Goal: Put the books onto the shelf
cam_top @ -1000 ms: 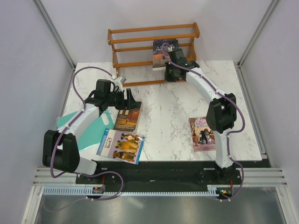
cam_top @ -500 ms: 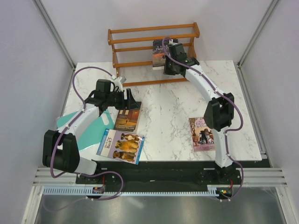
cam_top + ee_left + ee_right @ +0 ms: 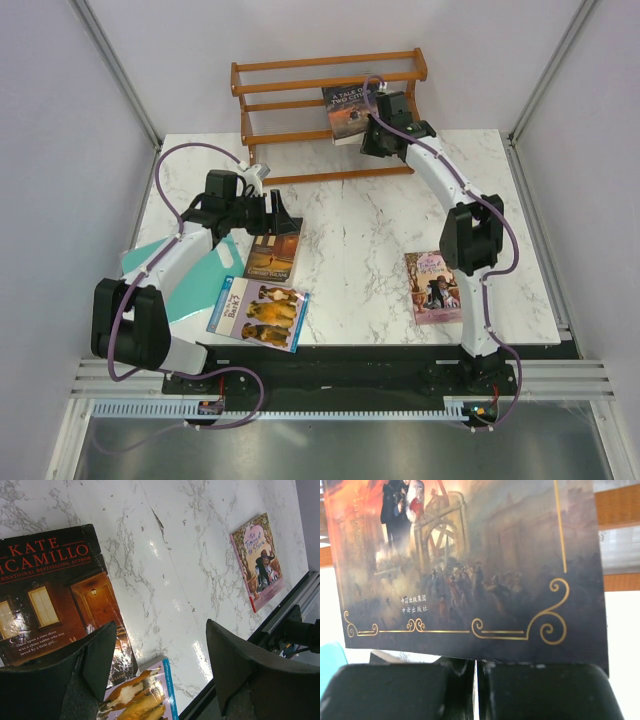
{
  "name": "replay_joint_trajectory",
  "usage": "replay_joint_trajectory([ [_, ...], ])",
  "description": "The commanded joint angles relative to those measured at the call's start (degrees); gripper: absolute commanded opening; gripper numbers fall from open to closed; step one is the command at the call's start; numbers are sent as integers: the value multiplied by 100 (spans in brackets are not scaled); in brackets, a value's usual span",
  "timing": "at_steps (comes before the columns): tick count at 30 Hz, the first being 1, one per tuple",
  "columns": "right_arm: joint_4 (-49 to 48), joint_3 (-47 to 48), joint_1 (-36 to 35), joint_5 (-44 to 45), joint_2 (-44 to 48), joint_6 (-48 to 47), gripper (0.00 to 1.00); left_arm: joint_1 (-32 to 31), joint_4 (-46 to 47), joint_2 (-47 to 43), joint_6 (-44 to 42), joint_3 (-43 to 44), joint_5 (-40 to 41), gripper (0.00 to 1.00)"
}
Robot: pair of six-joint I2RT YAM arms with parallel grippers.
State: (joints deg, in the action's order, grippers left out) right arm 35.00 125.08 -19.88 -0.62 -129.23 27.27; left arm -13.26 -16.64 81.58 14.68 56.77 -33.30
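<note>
Glossy marble-look table (image 3: pixel 350 230), wooden slatted shelf (image 3: pixel 300 105), glossy paperback covers.

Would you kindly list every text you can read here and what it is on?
"KATE ICAMILLO", cut off: brown-orange book.
"The Taming of the Shrew": pink book.
"A TALE OF TWO CITIES": dark book.
Chinese print on the dark book: "中国出版集团 中译出版社".
Title on the dog book: too blurred.

The shelf (image 3: pixel 300 65) is orange-brown wood. In front of it, the dark book (image 3: pixel 470 565) shows a dusky painted crowd with an orange glow at one corner and gold scrollwork edging. The surface (image 3: pixel 350 220) before the shelf is white marble veined grey. It carries a brown-orange book (image 3: pixel 273 255), a pink book (image 3: pixel 433 288), a blue-white book (image 3: pixel 258 313) with tan dogs, and a teal board (image 3: pixel 198 290).
</note>
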Motion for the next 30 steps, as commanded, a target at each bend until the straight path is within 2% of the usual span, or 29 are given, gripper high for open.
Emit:
replay_joint_trajectory([
  [1,-424,-175,2,-201,318,7,0,-2,91,-81,-281,9,-36,79],
  [5,-897,-1211,10,-96,1003,33,4,-2,126,103,-124,272,43,80],
  [7,-1144,-1932,45,-70,1513,129,15,-10,187,296,87,561,8,80],
  [8,-1371,-2161,72,-70,1680,156,24,-10,240,367,175,659,-36,80],
  [9,-1504,-2581,115,-70,2004,191,38,-36,275,489,237,764,-45,80],
  [12,-1865,-3241,229,27,2567,297,55,-141,364,692,413,1256,113,80],
  [15,-2111,-3646,352,212,2938,332,61,-291,399,1043,650,1801,525,76],
  [19,-2419,-3894,529,335,3176,420,61,-397,390,1797,1239,2592,684,62],
  [25,-3007,-3816,643,431,3167,455,63,-625,434,2353,1512,3348,1201,65],
  [30,-3368,-3482,652,247,2746,560,67,-880,723,2573,1608,3718,1703,68],
])
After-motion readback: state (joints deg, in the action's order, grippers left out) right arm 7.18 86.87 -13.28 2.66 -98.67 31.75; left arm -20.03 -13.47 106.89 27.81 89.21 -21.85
